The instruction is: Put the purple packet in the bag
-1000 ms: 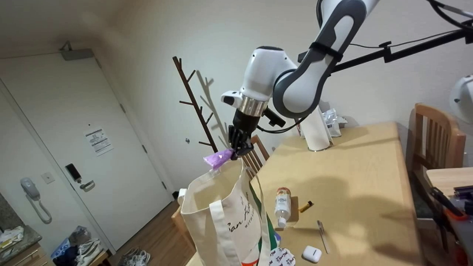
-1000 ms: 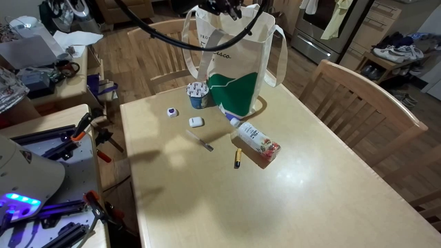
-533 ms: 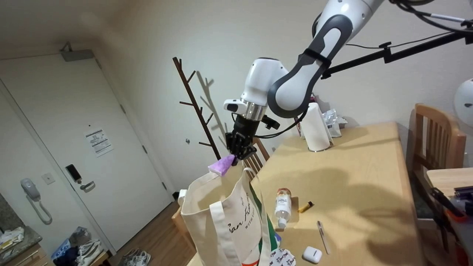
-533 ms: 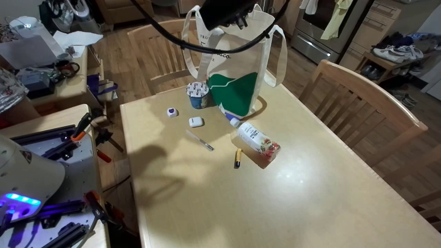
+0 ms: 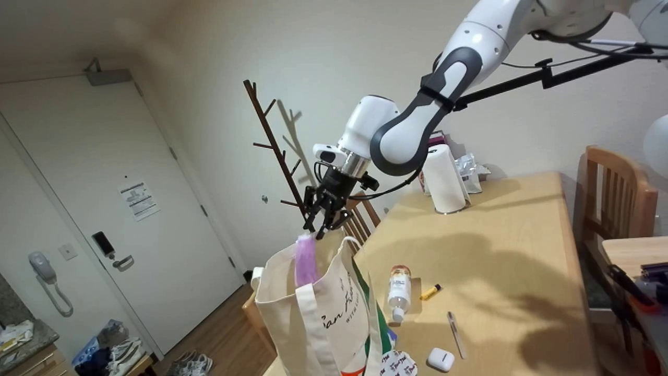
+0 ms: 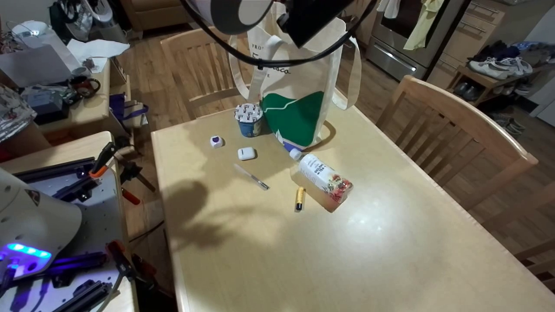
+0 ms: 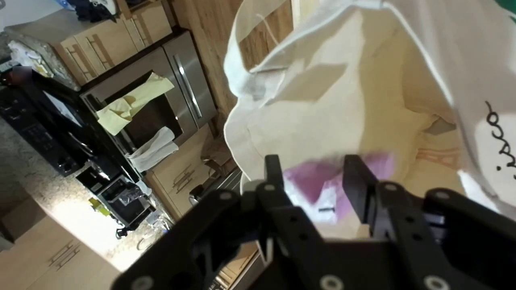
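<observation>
The cream-white bag (image 5: 284, 326) stands upright and open at the table's edge; it also shows in an exterior view (image 6: 299, 82). The purple packet (image 5: 306, 263) hangs free, upright, inside the bag's mouth, partly above the rim. In the wrist view the packet (image 7: 310, 177) looks blurred, below the fingertips, with a white patch showing. My gripper (image 5: 314, 232) is just above the bag's opening, fingers apart. In the wrist view the gripper (image 7: 311, 159) shows a wide gap, and the packet appears beyond it, against the bag's inside. In an exterior view the arm hides the fingers and packet.
On the table (image 6: 368, 260) lie a bottle (image 6: 323, 175), a yellow marker (image 6: 299, 199), a pen (image 6: 253, 177) and a white case (image 6: 246, 153). A blue tub (image 6: 250, 127) stands close beside the bag. Wooden chairs (image 6: 459, 143) stand along the table. A paper roll (image 5: 443, 180) stands farther back.
My gripper has moved down slightly over the bag and opened. The purple packet has left the fingers and dropped from above the rim into the bag's mouth.
</observation>
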You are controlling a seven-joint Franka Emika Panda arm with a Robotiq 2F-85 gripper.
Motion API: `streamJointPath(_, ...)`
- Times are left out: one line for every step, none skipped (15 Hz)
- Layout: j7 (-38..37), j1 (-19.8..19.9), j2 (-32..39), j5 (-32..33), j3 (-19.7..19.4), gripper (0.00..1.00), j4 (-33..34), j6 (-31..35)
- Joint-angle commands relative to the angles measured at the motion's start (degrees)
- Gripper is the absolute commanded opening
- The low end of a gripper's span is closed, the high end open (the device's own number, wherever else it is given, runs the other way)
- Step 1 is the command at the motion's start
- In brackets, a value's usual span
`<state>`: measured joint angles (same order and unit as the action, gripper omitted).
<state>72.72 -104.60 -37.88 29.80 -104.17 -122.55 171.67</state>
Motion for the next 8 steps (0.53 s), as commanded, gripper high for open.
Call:
streamJointPath(2.52,-3.30,-1.01,0.88,-3.15,0.75,1.73,5.84)
streamJointPath(1.60,-4.61,0.12,0.57,-4.89,0.81,1.85,8.71)
streamJointPath(-1.05,-6.45,2.78,-0.67,-7.46,0.88,1.73,11.99)
streamJointPath(-4.74,-9.79,7.33,-1.65,-12.30,0.94,1.74,17.19)
streamJointPath(-6.24,-12.46,8.59,-3.71,-15.30,1.00,1.99,20.24)
streamJointPath(-9.54,-12.87,11.86,-7.18,-13.64,0.99,1.71,22.17)
streamJointPath(-3.71,-10.10,2.82,-2.38,-12.10,0.89,2.18,19.24)
streamJointPath(-5.10,-11.46,4.41,-3.96,-12.71,0.96,2.47,21.23)
